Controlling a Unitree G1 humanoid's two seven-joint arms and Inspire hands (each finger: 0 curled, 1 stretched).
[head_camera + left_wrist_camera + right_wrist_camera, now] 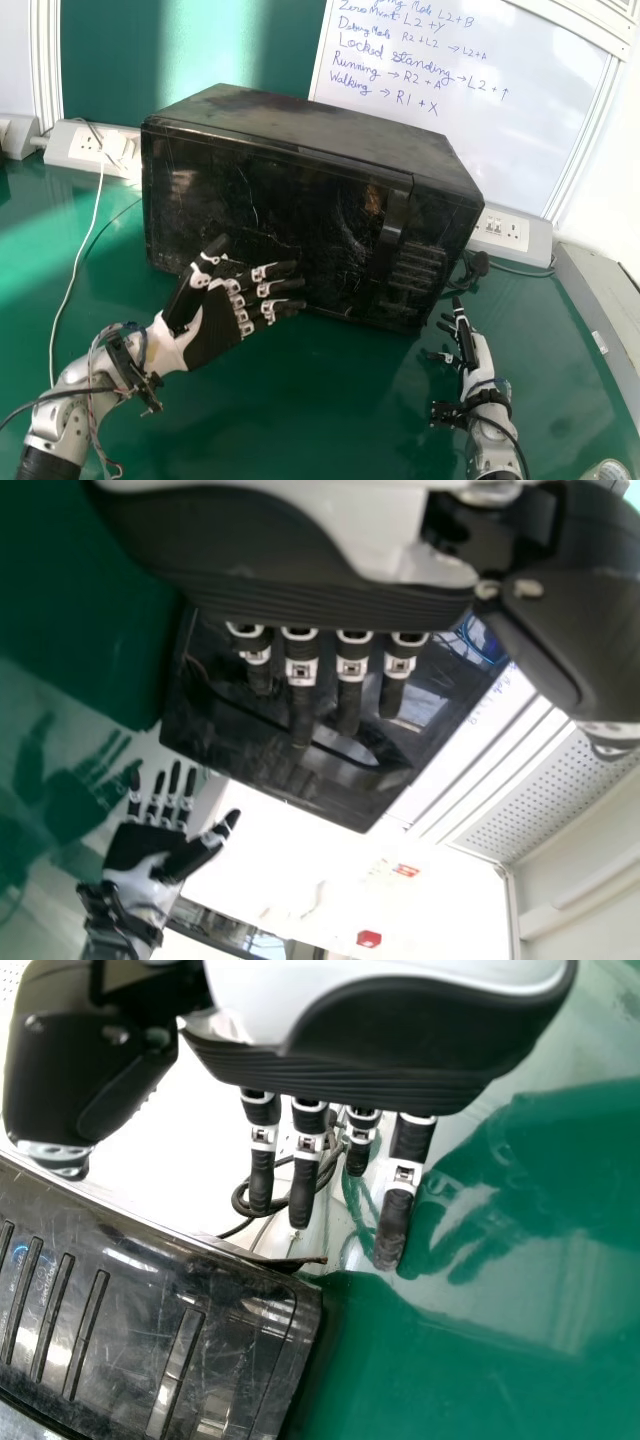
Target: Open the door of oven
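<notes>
The black oven stands on the green table in the head view, its door and vertical handle facing the robot. My left hand is in front of the door's lower left part, its fingers straight and pointing right; whether they touch the door I cannot tell. In the left wrist view, the left hand has its fingers extended across the view of the oven. My right hand is beside the oven's right front corner with straight fingers. The right hand is apart from the oven in the right wrist view.
Socket boxes stand on the table left of the oven and at its right rear, with cables trailing from them. A whiteboard leans behind the oven. A roll of tape lies at the near right corner.
</notes>
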